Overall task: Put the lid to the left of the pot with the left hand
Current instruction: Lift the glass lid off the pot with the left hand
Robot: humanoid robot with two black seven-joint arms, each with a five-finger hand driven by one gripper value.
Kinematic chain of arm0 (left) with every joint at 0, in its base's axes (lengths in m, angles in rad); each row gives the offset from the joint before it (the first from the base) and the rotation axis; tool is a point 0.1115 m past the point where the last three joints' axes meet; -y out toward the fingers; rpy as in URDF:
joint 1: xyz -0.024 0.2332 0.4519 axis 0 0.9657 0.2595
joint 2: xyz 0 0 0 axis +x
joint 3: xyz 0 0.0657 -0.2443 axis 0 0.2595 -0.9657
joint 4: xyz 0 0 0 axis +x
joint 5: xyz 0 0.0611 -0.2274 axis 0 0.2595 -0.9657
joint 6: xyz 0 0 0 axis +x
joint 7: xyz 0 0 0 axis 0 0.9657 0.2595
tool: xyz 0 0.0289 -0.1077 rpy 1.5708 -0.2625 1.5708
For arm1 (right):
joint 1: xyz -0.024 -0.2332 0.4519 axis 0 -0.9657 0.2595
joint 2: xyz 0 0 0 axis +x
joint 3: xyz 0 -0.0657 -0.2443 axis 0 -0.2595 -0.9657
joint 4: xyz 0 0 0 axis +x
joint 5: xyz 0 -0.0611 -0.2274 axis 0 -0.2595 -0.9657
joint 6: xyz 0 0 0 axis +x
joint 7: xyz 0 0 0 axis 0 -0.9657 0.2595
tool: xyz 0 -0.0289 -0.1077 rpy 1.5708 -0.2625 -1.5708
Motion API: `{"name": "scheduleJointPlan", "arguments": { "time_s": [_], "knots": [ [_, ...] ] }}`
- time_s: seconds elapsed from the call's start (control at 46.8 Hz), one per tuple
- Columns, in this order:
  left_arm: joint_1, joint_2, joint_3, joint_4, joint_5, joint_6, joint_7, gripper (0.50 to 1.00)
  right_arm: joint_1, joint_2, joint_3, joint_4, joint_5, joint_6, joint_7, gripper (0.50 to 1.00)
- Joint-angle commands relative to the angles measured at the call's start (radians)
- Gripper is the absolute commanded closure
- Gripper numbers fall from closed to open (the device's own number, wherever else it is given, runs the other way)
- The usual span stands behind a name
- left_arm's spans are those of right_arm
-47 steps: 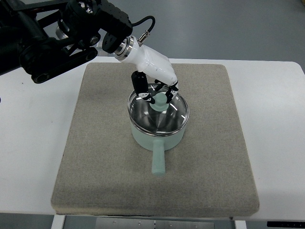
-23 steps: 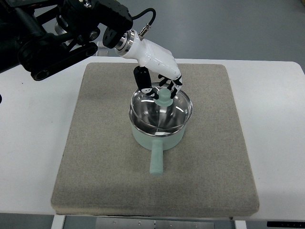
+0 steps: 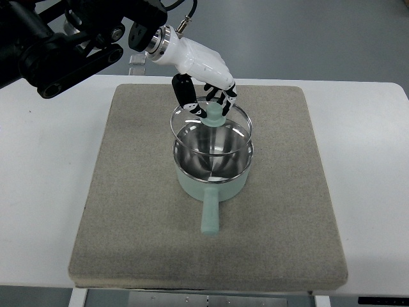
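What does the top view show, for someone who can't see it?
The robot's left hand holds a glass lid by its knob, lifted just above a mint green pot. The pot sits on a grey mat on a white table.

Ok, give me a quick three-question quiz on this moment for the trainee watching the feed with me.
1. True or false: the lid sits flat on the pot.
2. Which part of the lid does the left hand grip? A) the metal rim B) the green knob C) the glass
3. Fill in: the pot's handle points toward the ___ edge of the picture.

Key:
1. False. The lid is lifted clear of the pot, held above the side opposite its handle.
2. B. The fingers close around the green knob.
3. Bottom, away from the robot's arm. The pot stands on the grey mat.
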Motion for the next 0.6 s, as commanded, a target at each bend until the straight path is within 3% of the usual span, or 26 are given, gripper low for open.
{"name": "scheduleJointPlan", "arguments": {
  "time_s": [0.0,0.235,0.577],
  "knots": [
    [-0.003,0.006,0.000,0.028,-0.002,0.002,0.000,1.000,0.000,0.000,0.000,0.000,0.000,0.000,0.000,0.579],
    [-0.003,0.045,0.008,0.092,-0.002,0.035,0.000,1.000,0.000,0.000,0.000,0.000,0.000,0.000,0.000,0.579],
    [0.011,0.153,0.021,0.092,0.003,0.038,0.000,1.000,0.000,0.000,0.000,0.000,0.000,0.000,0.000,0.579]
  ]
}}
